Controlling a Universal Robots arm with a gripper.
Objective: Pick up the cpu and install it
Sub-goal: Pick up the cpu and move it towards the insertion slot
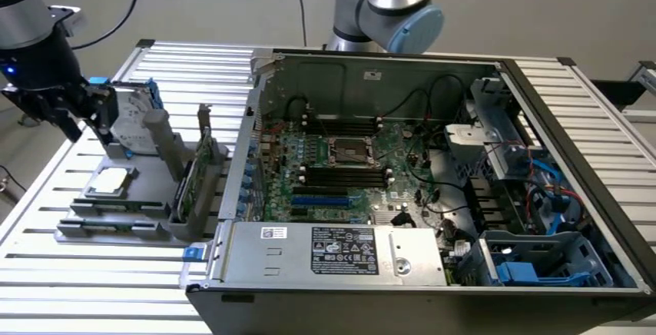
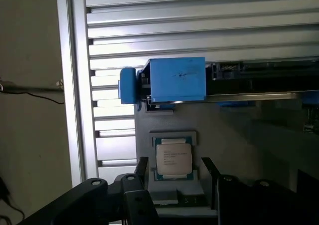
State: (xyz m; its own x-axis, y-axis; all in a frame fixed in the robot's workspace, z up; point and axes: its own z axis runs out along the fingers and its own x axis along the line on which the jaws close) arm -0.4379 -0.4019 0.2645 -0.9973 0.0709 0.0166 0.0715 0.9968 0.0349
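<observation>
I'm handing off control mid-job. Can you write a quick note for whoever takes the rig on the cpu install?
The end effector is open, holding nothing, poised over the cpu.
The cpu lies flat in the grey holder on the slatted table, at the exterior view's left of the computer case.
Done: nothing picked up yet.
Left: grasp the cpu and install it in the socket.

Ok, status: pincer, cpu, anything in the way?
Pincer open, hovering over grey plastic tray. Small flat square silver-topped cpu lying in tray, ungrasped. Nothing between them.
</observation>
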